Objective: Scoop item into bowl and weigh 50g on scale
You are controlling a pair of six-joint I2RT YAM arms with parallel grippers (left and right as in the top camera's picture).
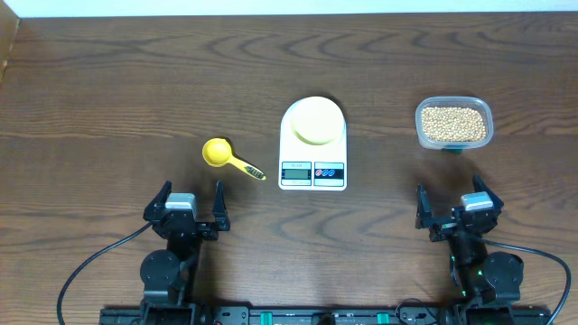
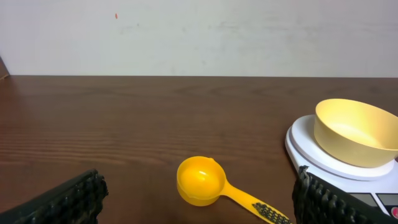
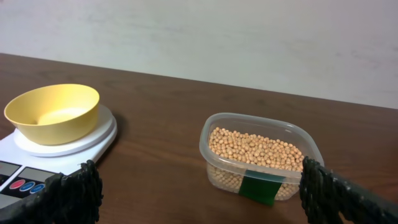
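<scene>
Left gripper (image 1: 191, 202) & right gripper (image 1: 452, 204) both spread wide, nothing held, raised over near edge of dark wood table (image 1: 108, 90).
Small round tan-beige beans (image 1: 453, 125) heaped in clear rounded-rect plastic tub (image 1: 489, 113), straight ahead of right gripper, apart from it. Small round pale yellow shallow bowl (image 1: 313, 120) sitting on platform of white flat kitchen scale (image 1: 289, 149), mid-table, between both arms & fwd of them. Bright yellow plastic measuring scoop (image 1: 219, 153) lying just left of scale, ahead of left gripper, not touching.
</scene>
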